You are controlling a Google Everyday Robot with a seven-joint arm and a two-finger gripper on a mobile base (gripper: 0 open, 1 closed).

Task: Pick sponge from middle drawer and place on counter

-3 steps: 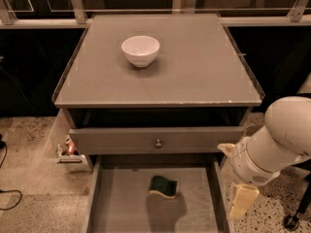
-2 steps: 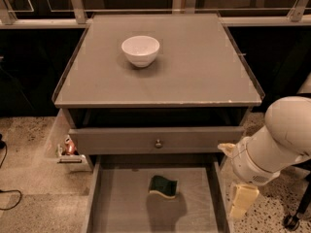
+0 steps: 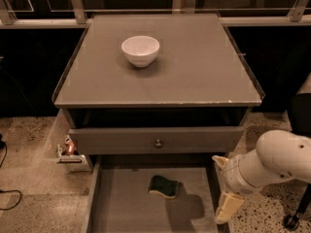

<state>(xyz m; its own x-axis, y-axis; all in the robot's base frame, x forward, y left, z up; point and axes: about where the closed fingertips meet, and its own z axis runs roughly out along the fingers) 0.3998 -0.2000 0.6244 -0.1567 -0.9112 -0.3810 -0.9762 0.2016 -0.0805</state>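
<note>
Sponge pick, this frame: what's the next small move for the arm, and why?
Probably swing the end effector left and down over the sponge. The end effector hangs by the right wall of the open middle drawer, apart from the sponge, which lies ungrasped on the drawer floor. Nothing stands between them.

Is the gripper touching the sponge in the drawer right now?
Apart. The camera view shows the gripper over by the side wall of the middle drawer, with bare drawer floor between it and the sponge.
</note>
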